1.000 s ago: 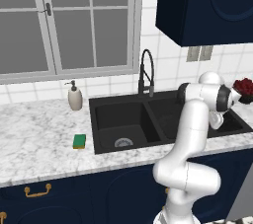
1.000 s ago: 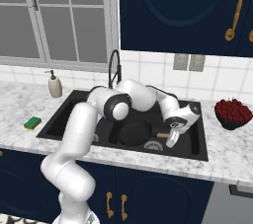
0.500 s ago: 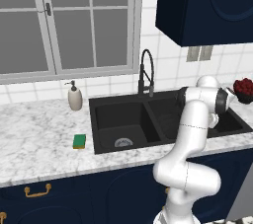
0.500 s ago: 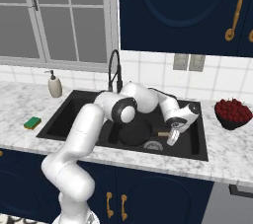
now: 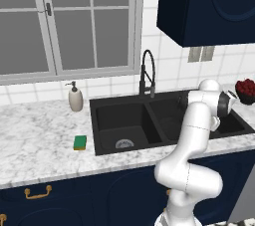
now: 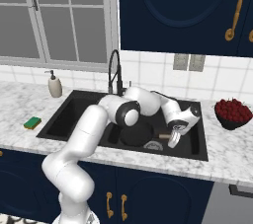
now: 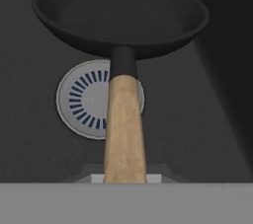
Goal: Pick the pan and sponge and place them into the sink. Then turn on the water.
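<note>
Arm: it rises from the base, folds at the elbow over the sink's (image 6: 69, 100) front edge and reaches down into the right basin, wrist bent so the hand tips downward.
Gripper (image 6: 173, 139): low in the right basin, fingers pointing down, pinched on the pan's wooden handle (image 7: 123, 129).
Pan (image 7: 118, 13): black, in the right basin, its bowl out ahead of the hand and its handle running straight back over the round metal drain (image 7: 81, 99); whether it touches the basin floor I can't tell.
Sponge (image 5: 79, 142): green over yellow, on the marble counter (image 5: 40, 140) just left of the sink, well apart from the hand.
Faucet (image 5: 146, 73): black spring-neck, upright behind the divider between the two basins.
Soap bottle (image 5: 75, 96): back of the counter, left of the sink.
</note>
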